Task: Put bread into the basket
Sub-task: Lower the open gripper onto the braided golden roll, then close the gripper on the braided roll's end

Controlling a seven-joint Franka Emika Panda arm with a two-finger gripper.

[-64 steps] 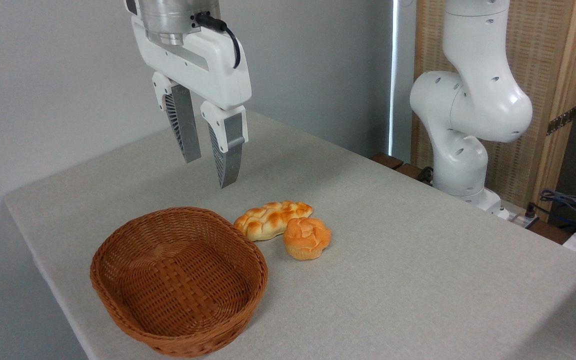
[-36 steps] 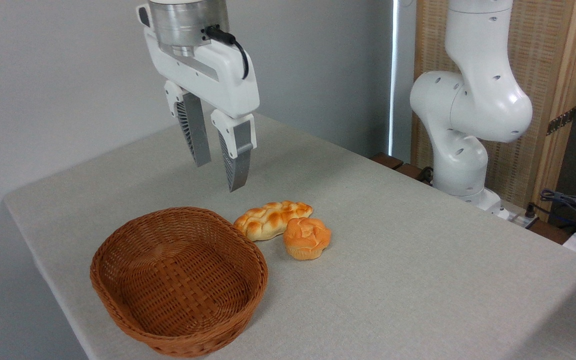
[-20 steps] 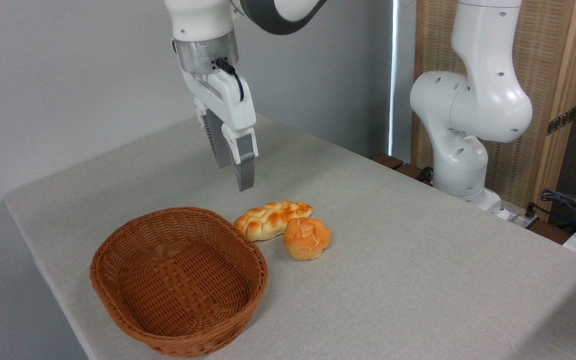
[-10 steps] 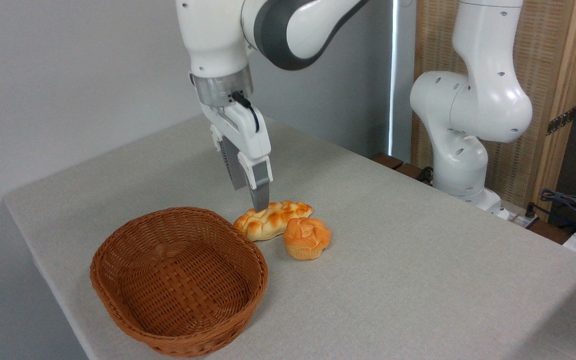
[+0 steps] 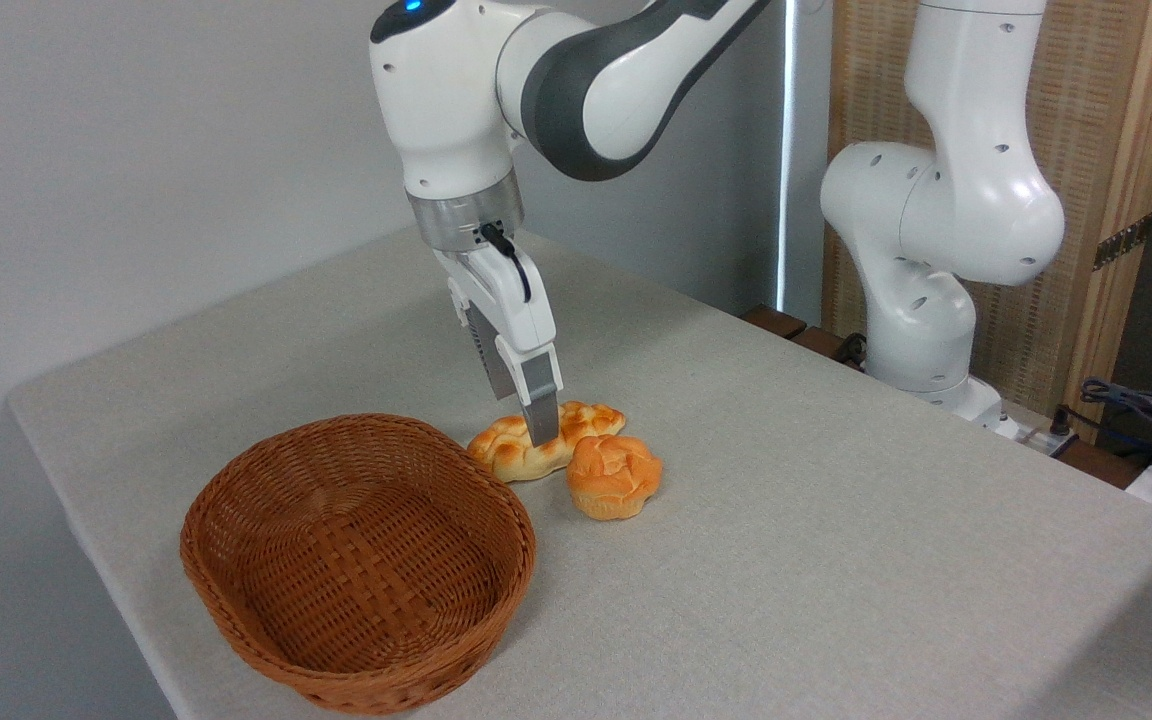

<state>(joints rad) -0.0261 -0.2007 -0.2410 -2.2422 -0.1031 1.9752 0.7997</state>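
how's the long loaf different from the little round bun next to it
The bread is long, braided, golden-brown with pale sides; the bun is small, round, muffin-shaped and orange. The gripper is down over the bread's middle; nothing is over the bun. Both lie on the table, outside the basket.

**Grey corner, wooden screen**

Plain pale grey wall (image 5: 136, 130) from nine to twelve o'clock, evenly lit. Narrow bright vertical strip of light (image 5: 789, 150) at one o'clock. Beside it, a wood-framed woven screen (image 5: 1086, 120) with a metal hinge. Light grey table (image 5: 836, 560) filling the lower half. Tangle of dark cables (image 5: 1151, 410) at three o'clock.
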